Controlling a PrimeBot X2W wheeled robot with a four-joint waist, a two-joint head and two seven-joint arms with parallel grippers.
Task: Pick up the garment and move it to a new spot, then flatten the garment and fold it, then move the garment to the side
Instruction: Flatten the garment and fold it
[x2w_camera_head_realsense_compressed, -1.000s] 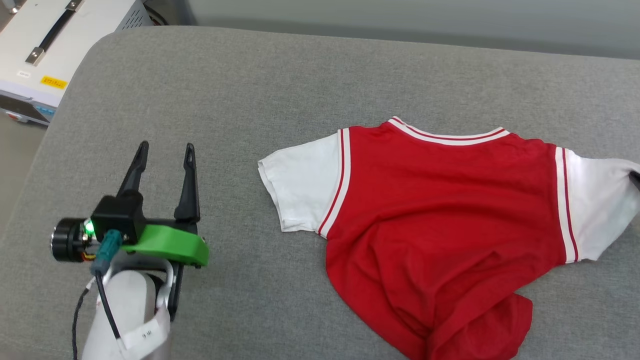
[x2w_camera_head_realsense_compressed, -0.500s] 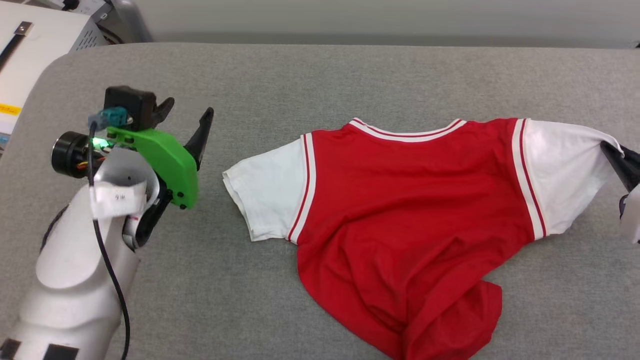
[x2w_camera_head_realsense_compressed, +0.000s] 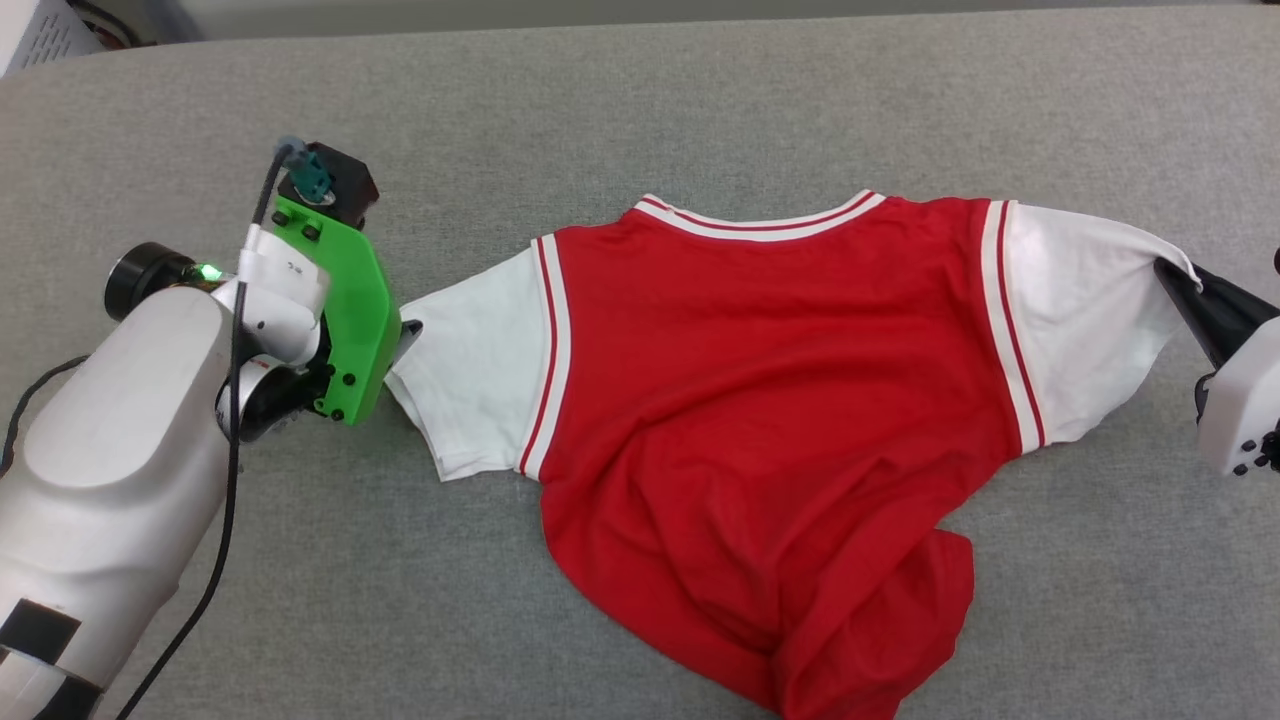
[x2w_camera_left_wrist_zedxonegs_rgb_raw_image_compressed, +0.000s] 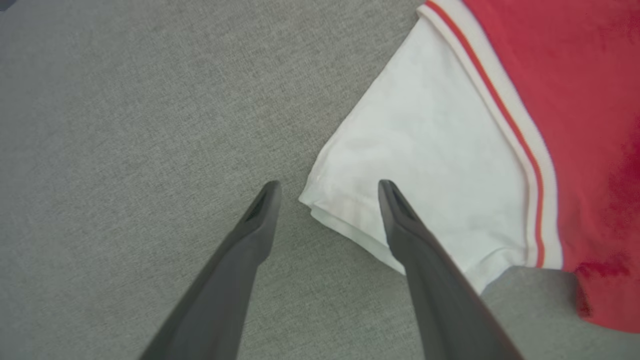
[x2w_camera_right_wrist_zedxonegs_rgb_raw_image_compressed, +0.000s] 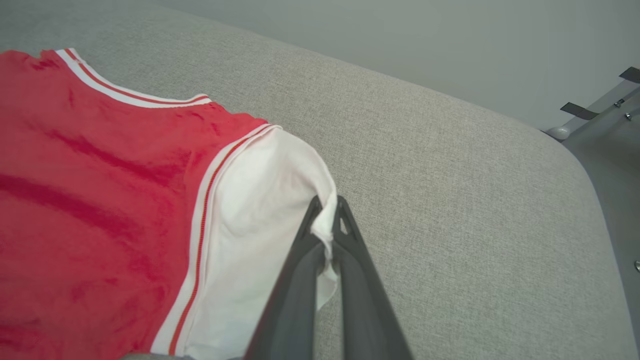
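Shirt (x2w_camera_head_realsense_compressed: 740, 400) lies spread on the grey surface (x2w_camera_head_realsense_compressed: 700, 100), hem bunched near me. My right gripper (x2w_camera_right_wrist_zedxonegs_rgb_raw_image_compressed: 327, 202) is clenched on the right sleeve (x2w_camera_right_wrist_zedxonegs_rgb_raw_image_compressed: 260, 200) edge. My left gripper (x2w_camera_left_wrist_zedxonegs_rgb_raw_image_compressed: 327, 187) is released, fingers either side of a corner of the left sleeve (x2w_camera_left_wrist_zedxonegs_rgb_raw_image_compressed: 425, 150).

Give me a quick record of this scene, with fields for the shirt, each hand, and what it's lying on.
surface: gray fabric
garment: red jersey with white sleeves, spread out, hem bunched
left hand: open, fingers either side of the left sleeve corner
right hand: shut on the right sleeve edge
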